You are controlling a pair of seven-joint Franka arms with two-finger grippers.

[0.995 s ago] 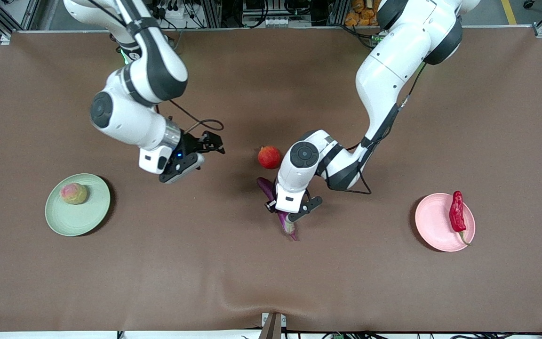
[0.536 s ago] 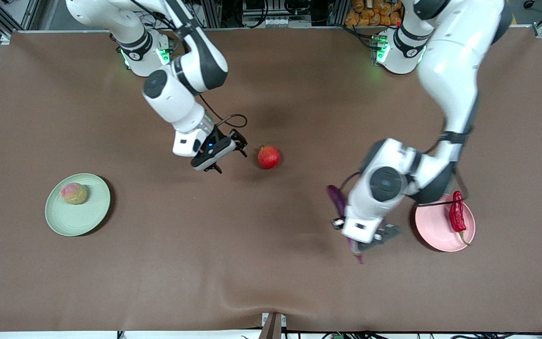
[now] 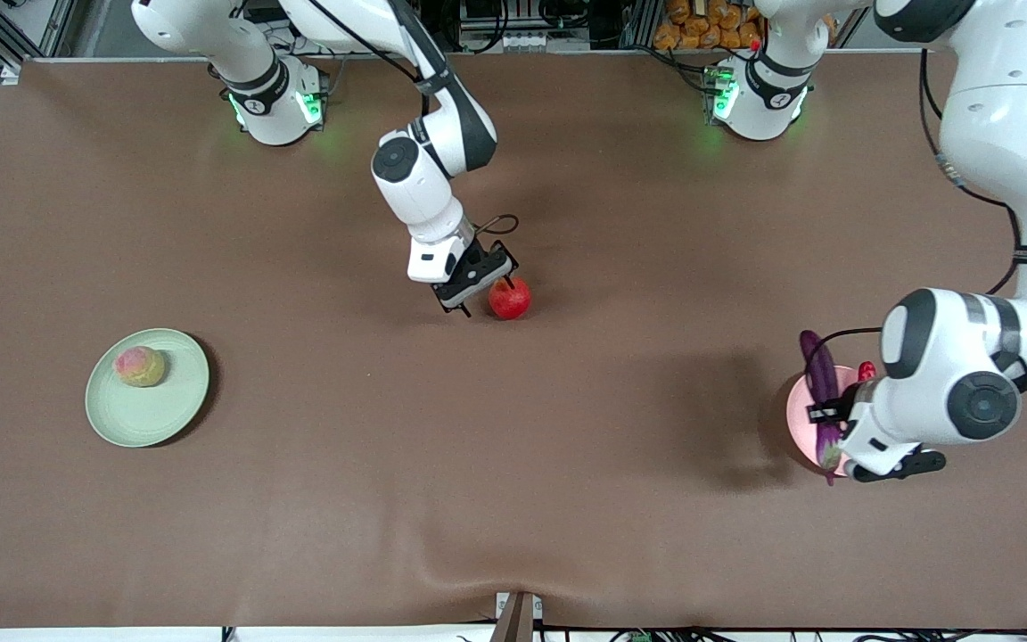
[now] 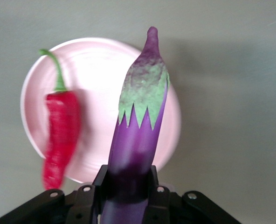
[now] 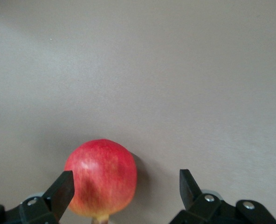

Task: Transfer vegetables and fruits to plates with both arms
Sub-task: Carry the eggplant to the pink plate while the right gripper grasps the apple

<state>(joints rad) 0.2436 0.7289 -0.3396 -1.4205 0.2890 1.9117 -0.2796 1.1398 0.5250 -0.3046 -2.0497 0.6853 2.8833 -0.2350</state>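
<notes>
Purple and shiny, the eggplant is squeezed tight between the two fingers of the left gripper, which are closed on its thick part. The gripper holds it up in the air over the pink plate, at the left arm's end of the table. In the left wrist view the green cap and purple stem tip of the eggplant point away from the gripper, across the plate. The red chili pepper lies on the same plate, beside the eggplant and not touching it.

The right gripper is low over the middle of the table, right by the pomegranate. Its fingers are spread wide and hold nothing. In the right wrist view the round red pomegranate sits on the brown table cover close to one finger, with a gap to the other finger. I cannot tell if that finger touches the fruit.

The green plate is at the right arm's end of the table, well apart from both grippers. The pink-and-yellow peach sits on it, near the middle.
</notes>
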